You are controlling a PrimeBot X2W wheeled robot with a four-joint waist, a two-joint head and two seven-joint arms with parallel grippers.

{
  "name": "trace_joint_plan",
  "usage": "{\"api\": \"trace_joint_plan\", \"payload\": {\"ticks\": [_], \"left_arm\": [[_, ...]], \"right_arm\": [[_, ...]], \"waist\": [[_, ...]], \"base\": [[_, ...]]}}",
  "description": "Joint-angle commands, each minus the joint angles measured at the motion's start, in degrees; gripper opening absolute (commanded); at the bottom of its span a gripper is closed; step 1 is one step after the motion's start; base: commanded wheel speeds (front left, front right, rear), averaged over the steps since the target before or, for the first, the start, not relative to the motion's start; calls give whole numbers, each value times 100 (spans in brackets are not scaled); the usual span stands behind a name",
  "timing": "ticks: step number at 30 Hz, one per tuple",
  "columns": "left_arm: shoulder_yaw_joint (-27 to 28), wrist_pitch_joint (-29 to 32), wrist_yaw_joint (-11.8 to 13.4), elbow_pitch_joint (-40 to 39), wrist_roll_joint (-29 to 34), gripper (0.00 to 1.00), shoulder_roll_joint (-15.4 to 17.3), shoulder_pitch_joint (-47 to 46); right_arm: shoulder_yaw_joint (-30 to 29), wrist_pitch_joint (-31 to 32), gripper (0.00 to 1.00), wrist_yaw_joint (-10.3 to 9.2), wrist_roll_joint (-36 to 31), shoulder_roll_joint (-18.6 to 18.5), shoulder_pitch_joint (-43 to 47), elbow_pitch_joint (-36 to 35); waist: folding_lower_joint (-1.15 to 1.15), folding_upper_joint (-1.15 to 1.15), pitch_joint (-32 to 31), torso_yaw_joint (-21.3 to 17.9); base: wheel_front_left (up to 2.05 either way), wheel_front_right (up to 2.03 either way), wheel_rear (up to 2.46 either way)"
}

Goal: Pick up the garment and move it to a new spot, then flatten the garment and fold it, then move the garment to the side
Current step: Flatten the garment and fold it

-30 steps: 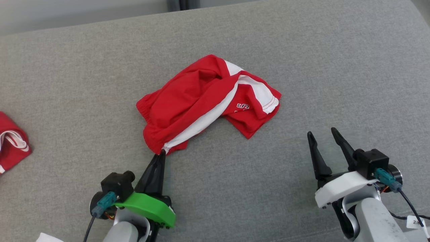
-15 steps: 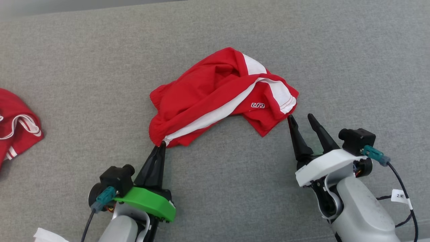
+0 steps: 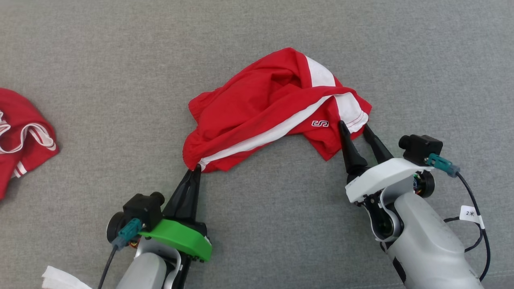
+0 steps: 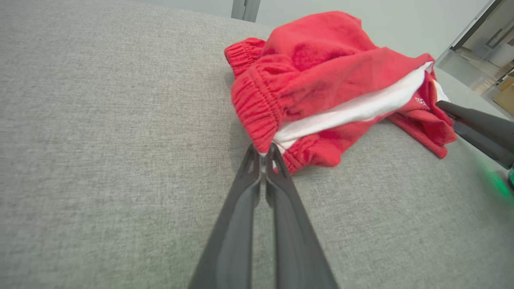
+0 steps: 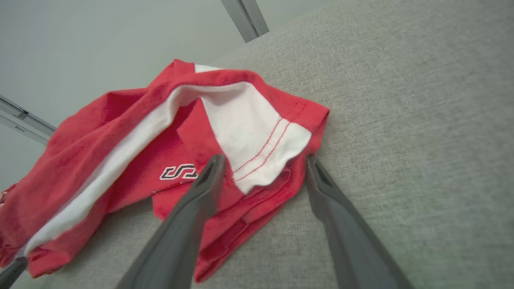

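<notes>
I am viewing one pair of red shorts (image 3: 261,108), lying crumpled near the middle of a grey woven upholstery surface (image 3: 80,60), between my two grippers. The cloth is looking soft and matte, bunching into loose folds, with one leg twisting over the other. A gathered elastic waistband (image 4: 257,104) is puckering in fine ribs at the end nearest my left arm. A broad white side stripe (image 3: 261,140) is running diagonally across the heap. It is widening into a white hem panel (image 5: 249,124) that is carrying two lines of red stitching. A small white-outlined logo (image 3: 320,123) is sitting beside that panel. My left gripper (image 3: 195,170) is clenching its jaws on the waistband corner where the stripe ends, the cloth rising slightly from it. My right gripper (image 3: 353,125) is holding its jaws wide apart, straddling the hem corner, one finger over red cloth, the other just beside the edge. A second red-and-white garment (image 3: 20,132) is lying well apart at the surface's left edge.
</notes>
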Motion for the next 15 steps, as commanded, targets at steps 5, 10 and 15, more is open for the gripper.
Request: {"api": "trace_joint_plan", "payload": {"ticks": [5, 10, 15], "left_arm": [[12, -5, -16, -28, 45, 0, 19, -86], [30, -5, -16, -17, 48, 0, 10, -27], [17, -5, -16, 5, 43, 0, 13, 15]], "right_arm": [[27, -11, 100, -3, 53, -12, 22, -38], [-1, -11, 100, -3, 47, -13, 138, -196], [-5, -11, 100, -3, -16, -16, 258, -352]], "waist": [[0, 0, 8, 43], [0, 0, -5, 44], [0, 0, -35, 33]], "base": [[0, 0, 0], [0, 0, 0], [0, 0, 0]]}}
